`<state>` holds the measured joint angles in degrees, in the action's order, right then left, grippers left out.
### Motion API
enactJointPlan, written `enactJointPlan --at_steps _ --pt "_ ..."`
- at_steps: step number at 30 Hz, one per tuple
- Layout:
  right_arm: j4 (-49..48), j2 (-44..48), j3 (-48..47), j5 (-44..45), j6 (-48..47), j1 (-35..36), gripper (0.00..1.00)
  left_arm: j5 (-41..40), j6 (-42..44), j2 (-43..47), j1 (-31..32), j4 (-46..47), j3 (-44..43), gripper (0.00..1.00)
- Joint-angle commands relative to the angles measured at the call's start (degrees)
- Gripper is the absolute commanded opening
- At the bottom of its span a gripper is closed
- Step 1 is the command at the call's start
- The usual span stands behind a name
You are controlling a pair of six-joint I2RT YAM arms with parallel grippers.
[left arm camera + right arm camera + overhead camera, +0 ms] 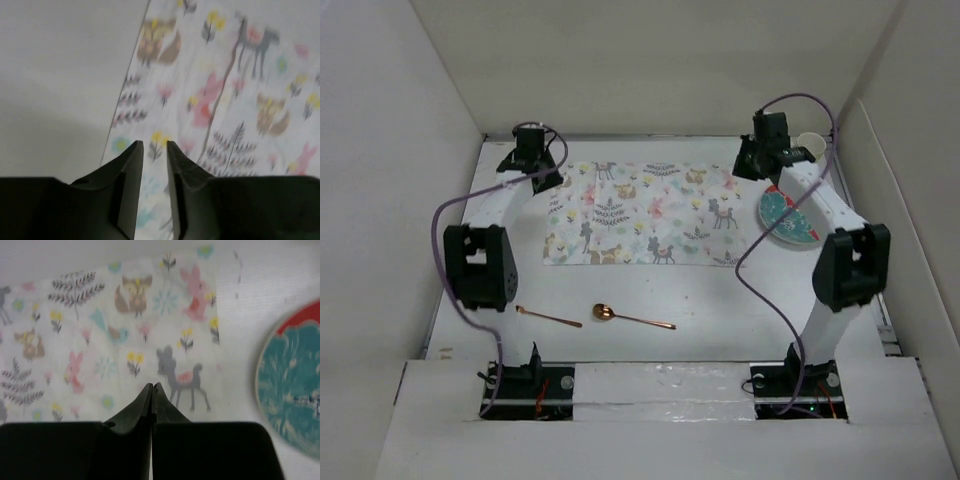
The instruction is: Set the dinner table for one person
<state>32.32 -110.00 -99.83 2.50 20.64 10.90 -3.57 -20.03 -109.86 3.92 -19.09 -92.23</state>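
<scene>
The white dinner table [720, 300] holds a placemat [645, 213] printed with deer and leaves at its middle. A teal plate with a red edge [788, 215] lies just right of the mat, partly under my right arm. A copper spoon [630, 317] and a second thin copper utensil [548, 316] lie in front of the mat. My left gripper [155, 145] hovers over the mat's left edge [200, 100], jaws a little apart and empty. My right gripper [153, 386] is shut and empty above the mat's right end [125, 330], with the plate [292, 390] to its right.
A white cup [810, 145] stands at the back right corner behind the right wrist. White walls border the table on the left, back and right. Purple cables loop from both arms.
</scene>
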Motion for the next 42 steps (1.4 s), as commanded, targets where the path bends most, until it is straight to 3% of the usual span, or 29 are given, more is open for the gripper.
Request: enactJointPlan --at_steps 1,4,7,10,11,14,15,19,22,29,37,42 --pt "-12.1 15.4 19.9 -0.9 4.0 1.1 0.00 1.9 -3.1 17.2 1.5 5.8 19.7 0.20" --pt "-15.4 28.4 36.9 -0.9 9.5 -1.8 0.00 5.4 -5.3 25.9 -0.2 7.9 33.5 0.01" --pt "-17.5 39.5 48.8 -2.0 14.5 -10.0 0.00 8.2 -5.9 34.6 -0.2 9.8 42.1 0.00" --pt "-19.4 45.5 54.4 -4.9 17.8 -19.5 0.33 9.9 -7.4 42.0 2.6 9.9 44.9 0.00" --pt "-20.3 46.1 56.6 -5.3 19.1 -21.3 0.52 11.6 -7.9 43.4 2.6 9.9 45.2 0.00" --pt "-19.3 44.3 57.3 -7.7 22.9 -28.4 0.68 17.1 -9.1 48.2 2.6 10.4 46.0 0.00" --pt "-19.7 43.4 57.6 -8.2 23.8 -29.8 0.69 17.9 -9.1 48.7 2.6 10.0 45.6 0.01" --pt "-24.0 37.9 58.7 -11.7 28.2 -37.2 0.69 21.1 -7.8 50.6 2.6 7.8 44.5 0.28" --pt "-26.2 31.8 57.2 -14.6 30.6 -39.7 0.69 21.5 -6.4 52.0 2.6 6.9 44.2 0.37" --pt "-28.6 24.5 56.2 -14.9 37.4 -40.3 0.65 22.1 -4.9 52.3 2.6 6.7 44.0 0.37" --pt "-30.5 17.7 54.9 -13.1 43.3 -35.7 0.61 23.1 -5.0 50.8 2.6 8.0 43.3 0.35" --pt "-30.9 14.8 52.8 -10.8 48.2 -33.0 0.51 22.6 -4.7 49.8 2.6 8.0 42.3 0.33"
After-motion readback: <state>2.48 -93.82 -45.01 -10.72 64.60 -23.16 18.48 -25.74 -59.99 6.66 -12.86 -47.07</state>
